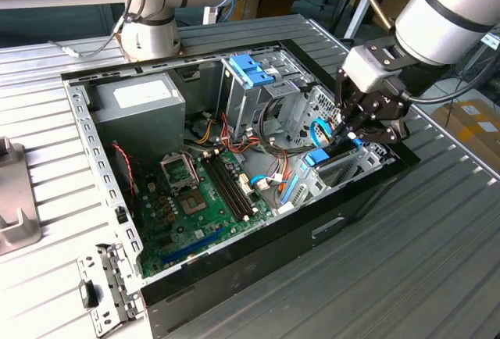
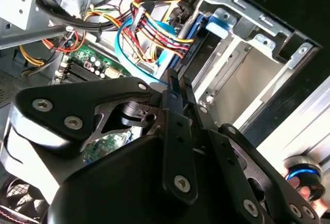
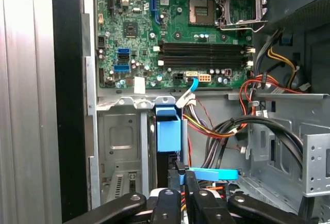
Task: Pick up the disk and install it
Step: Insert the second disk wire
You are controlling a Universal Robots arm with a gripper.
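The disk (image 3: pixel 167 133) stands on edge in the narrow drive bay of the open computer case (image 1: pixel 234 276), at the exterior view's right. Its blue bracket end (image 1: pixel 317 157) faces up, and in the second wrist view the bracket (image 2: pixel 219 24) runs along the bay's metal wall. My gripper (image 1: pixel 348 130) hangs just above that bay, at the disk's upper edge. Its black fingers (image 3: pixel 181 175) are pressed together and shut in both wrist views, tips (image 2: pixel 174 85) right beside the blue bracket. I cannot tell whether they touch the disk.
A blue flat cable (image 3: pixel 214 174) and bundled wires (image 3: pixel 232 128) lie next to the fingers. The motherboard (image 1: pixel 203 198), the grey power-supply box (image 1: pixel 141 101) and a drive cage with a blue latch (image 1: pixel 248 69) are inside the case. A loose metal bracket (image 1: pixel 105 292) lies on the table.
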